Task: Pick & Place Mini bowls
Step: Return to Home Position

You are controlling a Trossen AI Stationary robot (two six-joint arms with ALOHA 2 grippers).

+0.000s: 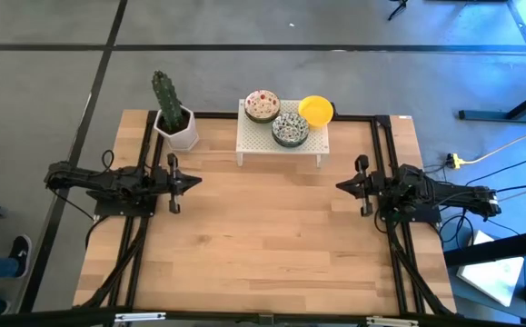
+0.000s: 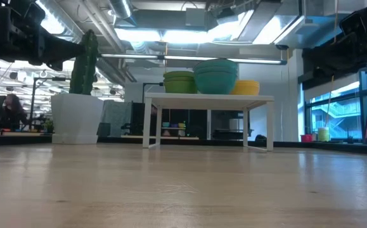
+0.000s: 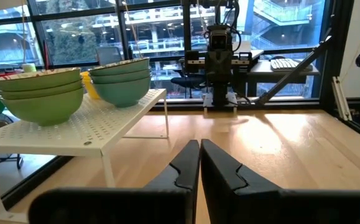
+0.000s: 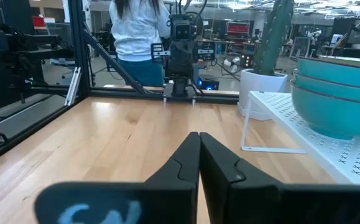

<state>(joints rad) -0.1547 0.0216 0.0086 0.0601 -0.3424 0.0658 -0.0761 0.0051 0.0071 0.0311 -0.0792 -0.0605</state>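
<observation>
On the table (image 1: pixel 263 254), the white shelf (image 1: pixel 255 145) carries the mini bowls (image 1: pixel 290 130) in three stacks. The yellow stack (image 1: pixel 315 110) sits nearest a corner and looks likeliest to topple if jolted. The left gripper (image 1: pixel 193 181) and right gripper (image 1: pixel 342 186), both pressed together and empty, rest well apart from it, so the risk seems slight.
</observation>
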